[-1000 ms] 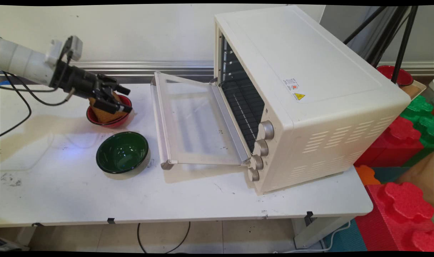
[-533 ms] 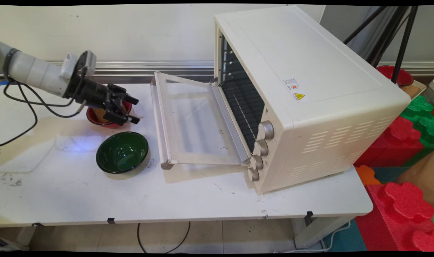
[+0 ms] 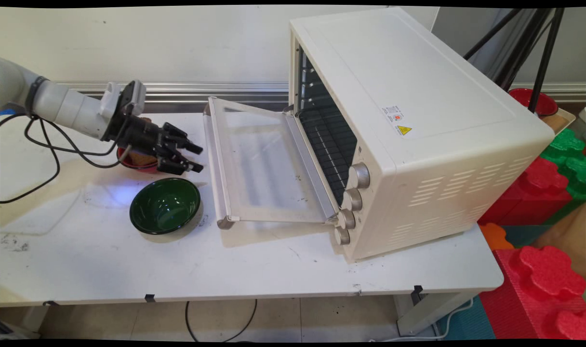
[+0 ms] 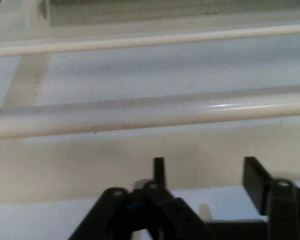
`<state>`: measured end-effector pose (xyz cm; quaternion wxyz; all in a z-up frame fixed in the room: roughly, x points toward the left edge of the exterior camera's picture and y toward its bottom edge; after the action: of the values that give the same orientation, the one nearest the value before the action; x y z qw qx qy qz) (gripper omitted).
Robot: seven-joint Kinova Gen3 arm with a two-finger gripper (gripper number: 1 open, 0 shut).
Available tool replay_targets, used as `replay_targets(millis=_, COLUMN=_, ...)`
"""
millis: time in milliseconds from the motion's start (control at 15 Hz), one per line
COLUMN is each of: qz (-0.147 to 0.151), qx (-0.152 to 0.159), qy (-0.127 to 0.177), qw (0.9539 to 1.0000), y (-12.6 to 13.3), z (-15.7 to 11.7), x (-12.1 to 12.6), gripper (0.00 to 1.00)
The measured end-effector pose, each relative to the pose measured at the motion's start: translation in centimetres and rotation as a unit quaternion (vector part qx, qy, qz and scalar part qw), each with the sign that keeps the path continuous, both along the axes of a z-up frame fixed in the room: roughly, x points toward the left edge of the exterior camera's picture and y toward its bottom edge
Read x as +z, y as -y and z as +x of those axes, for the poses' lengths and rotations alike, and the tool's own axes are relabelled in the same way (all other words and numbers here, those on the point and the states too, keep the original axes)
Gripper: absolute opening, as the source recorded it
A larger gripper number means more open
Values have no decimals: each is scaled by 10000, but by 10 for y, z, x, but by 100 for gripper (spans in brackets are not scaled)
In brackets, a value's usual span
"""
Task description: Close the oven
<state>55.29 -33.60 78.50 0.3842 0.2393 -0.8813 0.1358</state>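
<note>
The gripper (image 3: pixel 193 156) hangs empty, fingers (image 4: pixel 159 170) spread, just short of the oven door's handle (image 4: pixel 140 115). Behind it, near the bench's far edge, sits the red bowl (image 3: pixel 138 161); the green bowl (image 3: pixel 165 205) lies nearer

A robot lab: white work table (image 3: pixel 254 270), black tripod legs (image 3: pixel 539 48), red and green foam blocks (image 3: pixel 548 193) alongside.

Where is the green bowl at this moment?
In the main view the green bowl stands left on the table, before the red bowl and left of the open oven door.
</note>
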Motion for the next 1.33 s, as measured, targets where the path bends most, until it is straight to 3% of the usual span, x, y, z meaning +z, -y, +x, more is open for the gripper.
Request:
replay_targets(millis=800, qz=-268, qx=-313, qy=-91, qw=9991, y=8, z=-18, x=-15, gripper=0)
replay_targets(millis=1333, qz=-734, qx=-437, qy=-401, qw=9955, y=12, z=-17, x=-9, gripper=0)
